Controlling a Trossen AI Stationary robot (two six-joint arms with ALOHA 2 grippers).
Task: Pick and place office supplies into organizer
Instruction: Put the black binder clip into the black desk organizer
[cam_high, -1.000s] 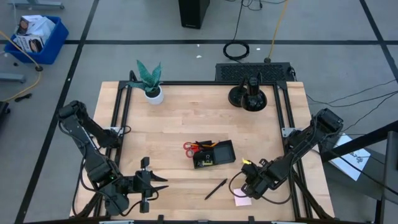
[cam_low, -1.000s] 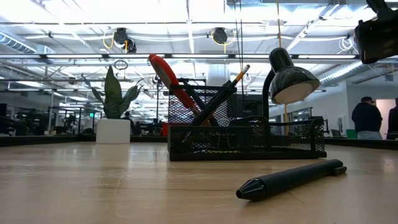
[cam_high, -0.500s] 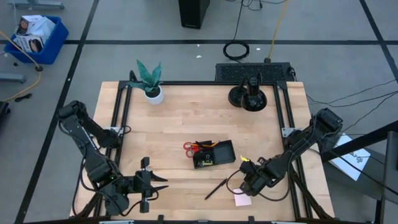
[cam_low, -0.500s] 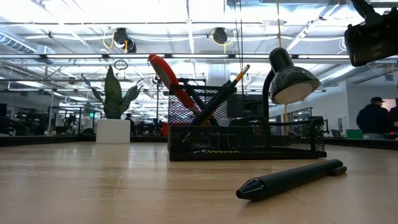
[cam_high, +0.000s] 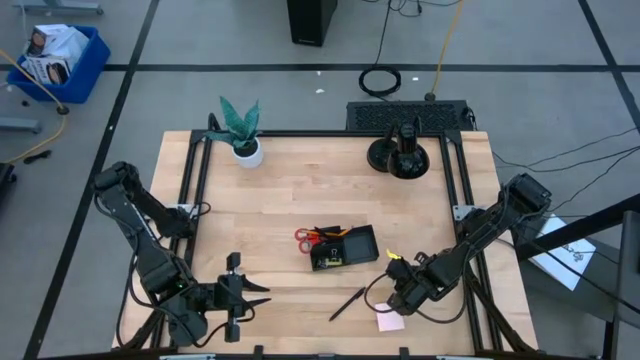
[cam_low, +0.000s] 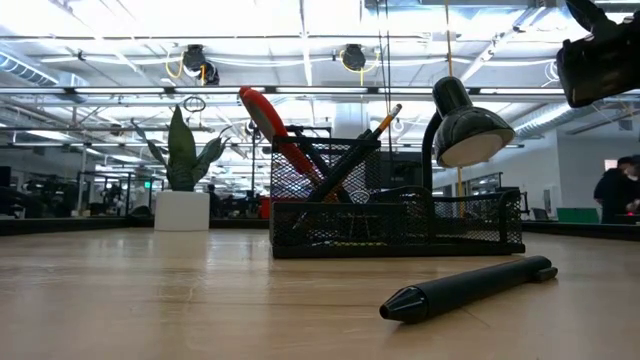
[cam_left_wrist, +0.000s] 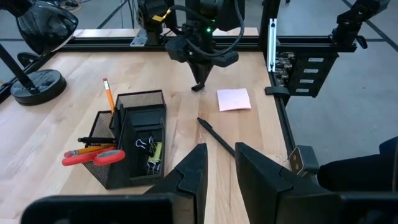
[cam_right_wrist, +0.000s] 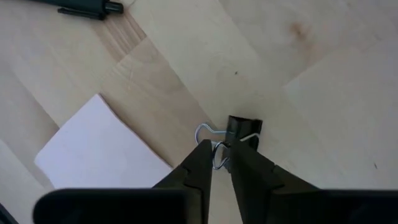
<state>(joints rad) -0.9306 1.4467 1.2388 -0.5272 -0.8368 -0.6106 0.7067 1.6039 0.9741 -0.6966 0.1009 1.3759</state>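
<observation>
The black mesh organizer (cam_high: 343, 247) stands mid-table with the red-handled scissors (cam_high: 305, 237), an orange pencil (cam_left_wrist: 107, 93) and small clips (cam_left_wrist: 144, 144) in it. A black pen (cam_high: 347, 303) lies flat on the wood nearer the table's near edge. A pale pink sticky pad (cam_high: 390, 322) lies beside it to the right. My right gripper (cam_high: 388, 300) is down at the table just beyond the pad, shut on a black binder clip (cam_right_wrist: 244, 127). My left gripper (cam_high: 262, 297) hovers open near the near-left corner, pointing toward the pen. My right gripper pinches the binder clip by its wire handle (cam_right_wrist: 210, 138) between the two fingertips (cam_right_wrist: 198, 163), coming from above and pointing down. The clip's black body (cam_right_wrist: 245, 126) sticks out past the fingertips, just over the wood; whether it rests on the table I cannot tell.
A green plant in a white pot (cam_high: 242, 135) stands at the far-left corner and a black desk lamp (cam_high: 400, 152) at the far right. A black frame rail (cam_high: 300, 133) runs along the table's far side. A person (cam_low: 615, 190) shows far behind the table.
My right gripper has closed a little, staying low over the wood beside the sticky pad. The pen, pad and organizer have kept their places.
</observation>
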